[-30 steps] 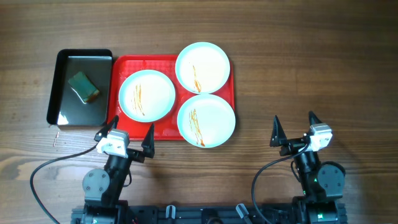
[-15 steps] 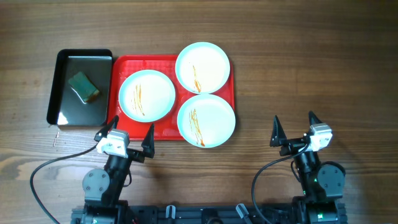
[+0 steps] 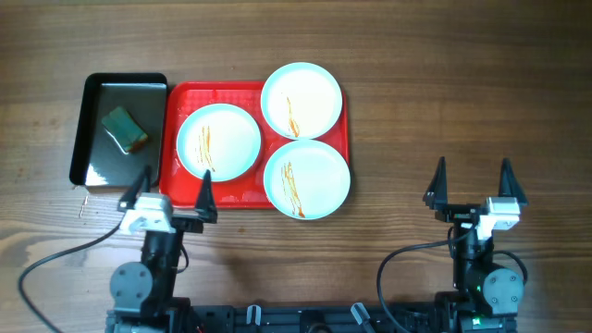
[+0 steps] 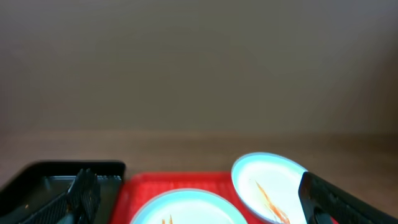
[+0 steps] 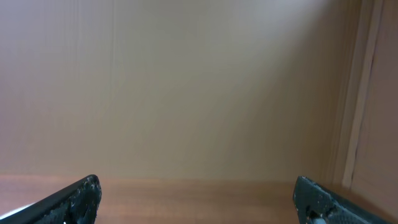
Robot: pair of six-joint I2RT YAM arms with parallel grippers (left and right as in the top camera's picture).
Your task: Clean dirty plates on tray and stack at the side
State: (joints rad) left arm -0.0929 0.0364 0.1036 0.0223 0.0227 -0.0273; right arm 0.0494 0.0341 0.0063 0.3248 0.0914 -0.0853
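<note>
Three white plates with orange smears sit on a red tray (image 3: 236,92): one at the left (image 3: 218,141), one at the back (image 3: 301,100), one at the front right (image 3: 306,178). A green sponge (image 3: 124,129) lies in a black pan (image 3: 92,165) left of the tray. My left gripper (image 3: 169,190) is open and empty at the tray's near left edge. In the left wrist view the left gripper (image 4: 199,199) faces the left plate (image 4: 186,208) and the back plate (image 4: 270,186). My right gripper (image 3: 472,183) is open and empty over bare table at the right; in its wrist view (image 5: 196,199) mostly a beige wall shows.
Wooden table (image 3: 462,83) all round. The black pan also shows at the lower left of the left wrist view (image 4: 56,171). Cables loop from both grippers back toward the near edge.
Both arms have turned and risen. The left gripper moved left and toward the tray's near edge. The right gripper moved right and a little away from the near edge.
</note>
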